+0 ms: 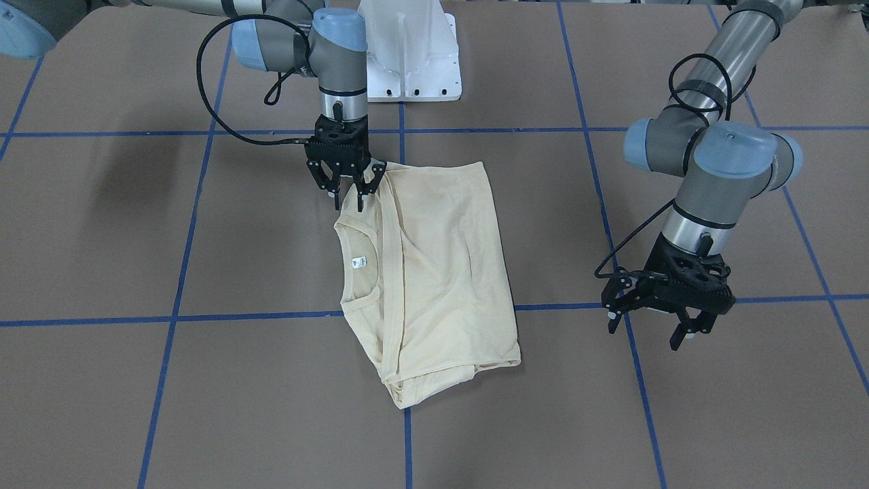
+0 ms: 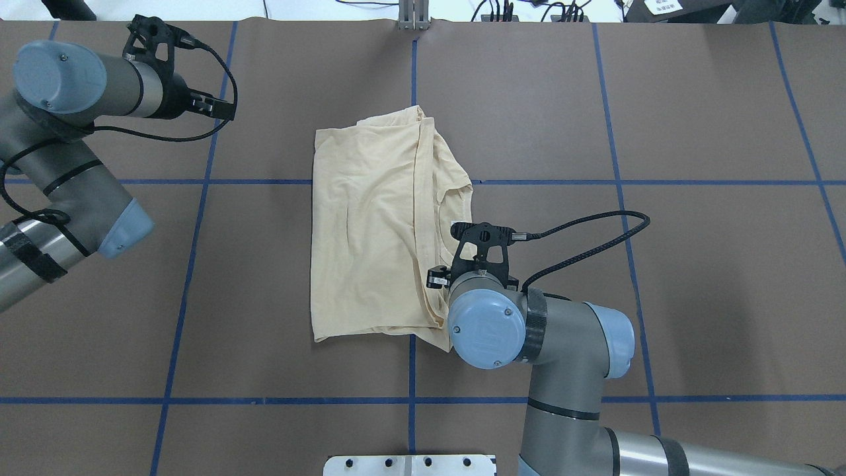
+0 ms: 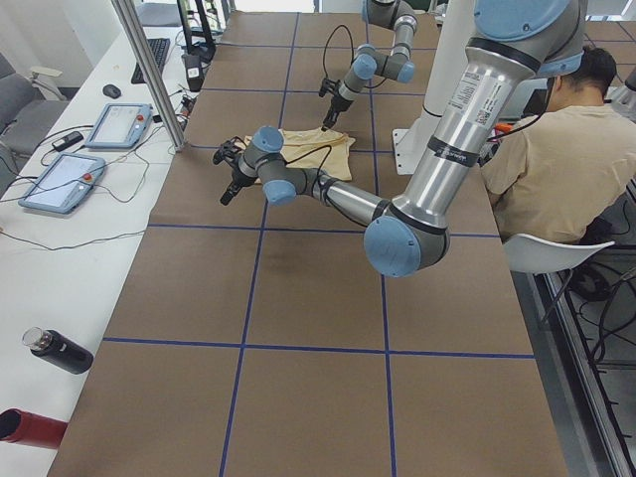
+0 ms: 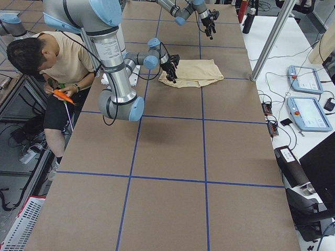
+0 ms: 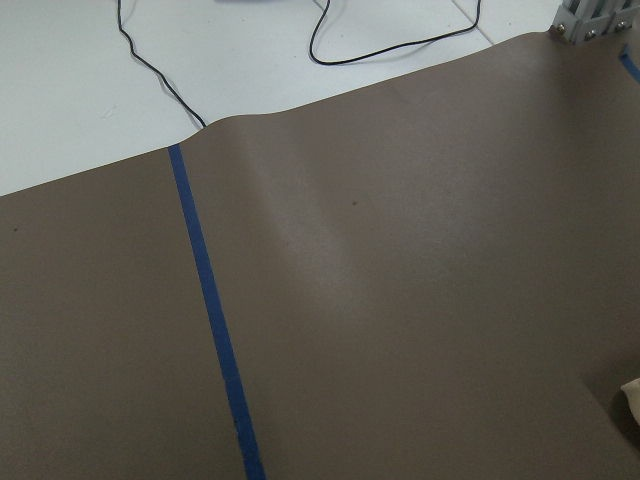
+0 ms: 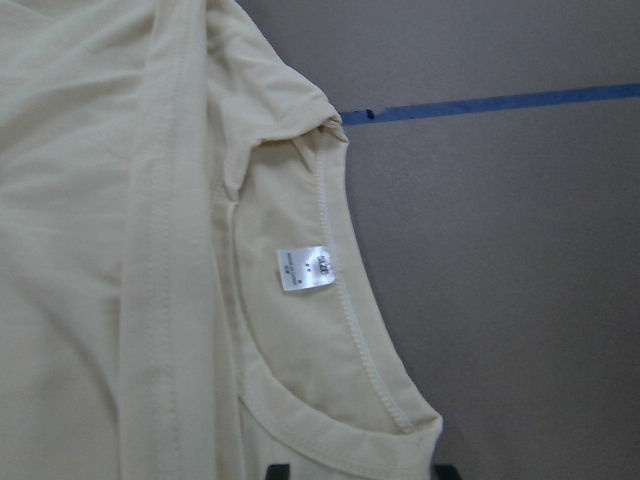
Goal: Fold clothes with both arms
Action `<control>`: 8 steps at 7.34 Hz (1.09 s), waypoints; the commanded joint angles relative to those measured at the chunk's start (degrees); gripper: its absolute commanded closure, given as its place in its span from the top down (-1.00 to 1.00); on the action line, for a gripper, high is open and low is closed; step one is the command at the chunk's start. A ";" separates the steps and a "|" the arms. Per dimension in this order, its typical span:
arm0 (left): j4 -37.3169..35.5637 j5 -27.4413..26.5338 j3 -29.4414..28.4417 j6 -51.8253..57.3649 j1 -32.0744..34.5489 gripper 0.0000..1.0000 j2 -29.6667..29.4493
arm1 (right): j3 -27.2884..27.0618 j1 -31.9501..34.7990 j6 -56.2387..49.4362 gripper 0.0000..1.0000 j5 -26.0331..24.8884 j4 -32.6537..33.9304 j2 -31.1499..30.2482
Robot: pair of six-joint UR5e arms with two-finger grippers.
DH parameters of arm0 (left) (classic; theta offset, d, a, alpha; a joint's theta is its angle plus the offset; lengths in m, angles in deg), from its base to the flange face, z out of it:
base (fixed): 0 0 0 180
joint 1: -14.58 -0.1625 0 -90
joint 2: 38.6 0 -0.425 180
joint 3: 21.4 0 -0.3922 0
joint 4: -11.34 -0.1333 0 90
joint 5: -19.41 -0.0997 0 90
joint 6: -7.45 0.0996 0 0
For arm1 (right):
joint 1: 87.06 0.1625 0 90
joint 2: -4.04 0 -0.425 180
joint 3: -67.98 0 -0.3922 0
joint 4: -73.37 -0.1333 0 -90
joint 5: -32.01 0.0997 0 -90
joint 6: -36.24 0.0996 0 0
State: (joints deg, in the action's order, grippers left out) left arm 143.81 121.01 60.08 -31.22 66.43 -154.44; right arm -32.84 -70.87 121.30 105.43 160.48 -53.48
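Shirt part-folded mid-table, right gripper at the collar edge, left gripper off to the side.
Shirt (image 1: 434,272) lies flat on the table (image 1: 102,238) in stacked layers, with the collar (image 6: 350,330) and tag (image 6: 305,268) facing up on the robot's right. Right gripper (image 1: 347,197) sits low at the shoulder corner by the collar, jaws partly open, tips either side of the edge, nothing pinched yet. Left gripper (image 1: 645,333) hangs above bare table, well apart from the cloth, jaws spread and empty. Fabric looks light, thin and limp, so it will likely sag and its layers may slide. Best hold is probably a pinch on the stitched collar or hem corners, catching all layers, with both arms lifting together.
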 commanded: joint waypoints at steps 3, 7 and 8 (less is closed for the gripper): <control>-0.01 0.00 0.00 0.00 0.00 1.00 0.00 | 0.62 3.75 -8.21 1.00 14.80 9.63 7.67; 0.16 0.00 0.00 0.00 -0.09 1.00 0.00 | 5.90 12.02 -30.26 1.00 30.02 14.20 14.74; 0.16 0.00 0.00 0.00 -0.09 1.00 0.00 | 6.51 11.85 -30.83 1.00 32.99 -1.35 11.33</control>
State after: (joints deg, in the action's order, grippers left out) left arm 143.94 121.01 60.08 -31.22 66.35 -154.44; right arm -27.18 -59.43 93.61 135.21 173.19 -39.19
